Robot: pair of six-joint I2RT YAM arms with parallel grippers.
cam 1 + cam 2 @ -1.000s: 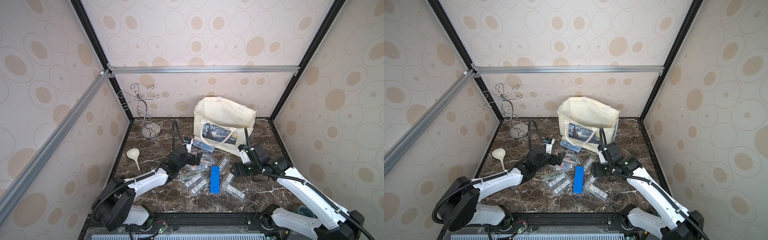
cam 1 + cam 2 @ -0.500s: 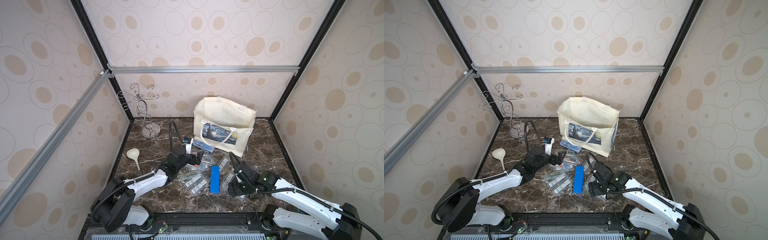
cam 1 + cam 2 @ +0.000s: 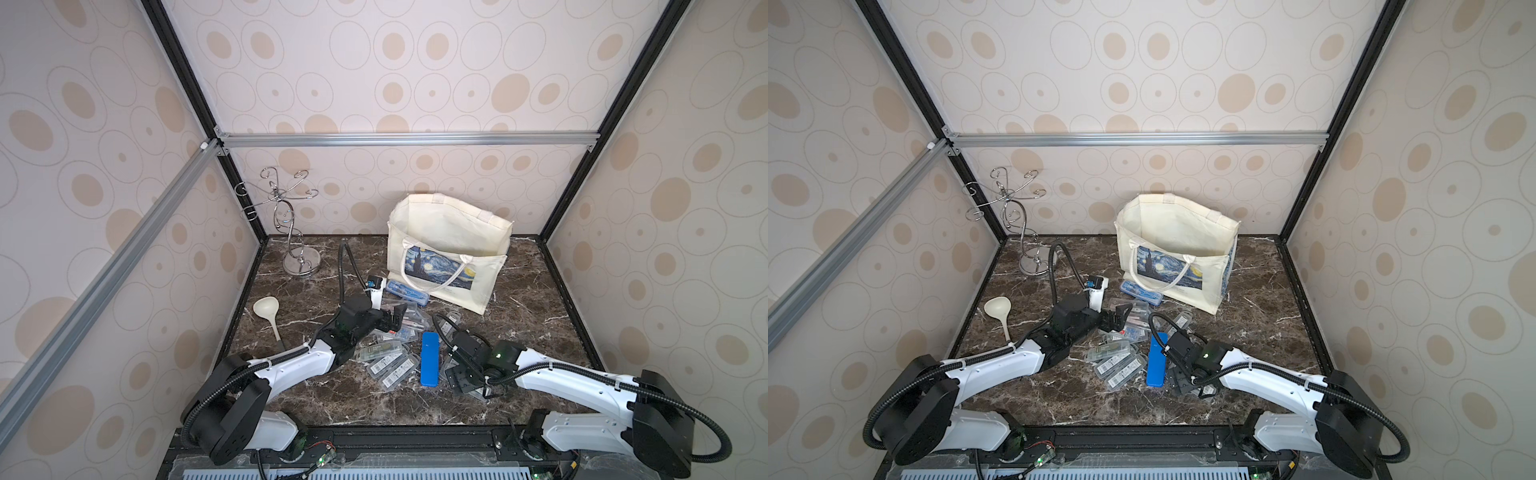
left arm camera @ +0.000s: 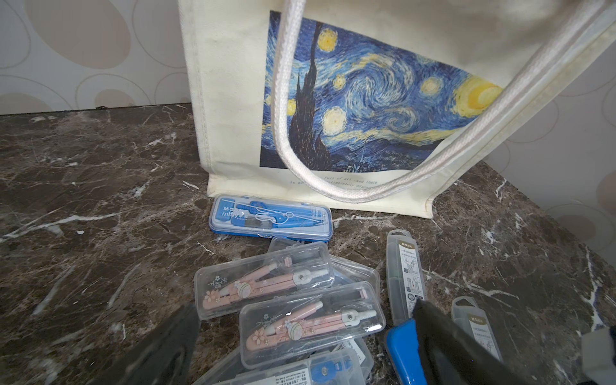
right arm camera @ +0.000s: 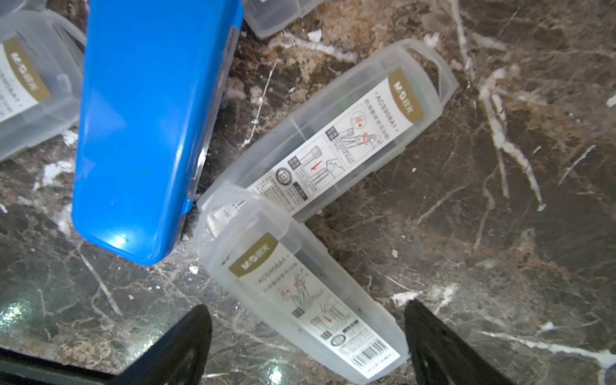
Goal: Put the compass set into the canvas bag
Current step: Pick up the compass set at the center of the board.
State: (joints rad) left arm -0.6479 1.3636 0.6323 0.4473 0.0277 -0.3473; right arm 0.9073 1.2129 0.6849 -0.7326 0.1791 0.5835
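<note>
Right end effector (image 5: 306, 343) stood open astride a clear case (image 5: 300, 293) toward the counter's (image 3: 540, 316) front edge; it overlapped a neighbour (image 5: 333, 140), so closing risked dragging both. Left end effector (image 4: 300, 333) open, empty, over pink cases (image 4: 266, 283). The bag (image 3: 490, 282) stood at the back edge.

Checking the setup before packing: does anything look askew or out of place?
The compass cases lie jumbled, not lined up: one clear case overlaps the end of another clear case beside the blue case. The canvas bag stands upright and open. Nothing looks broken.
</note>
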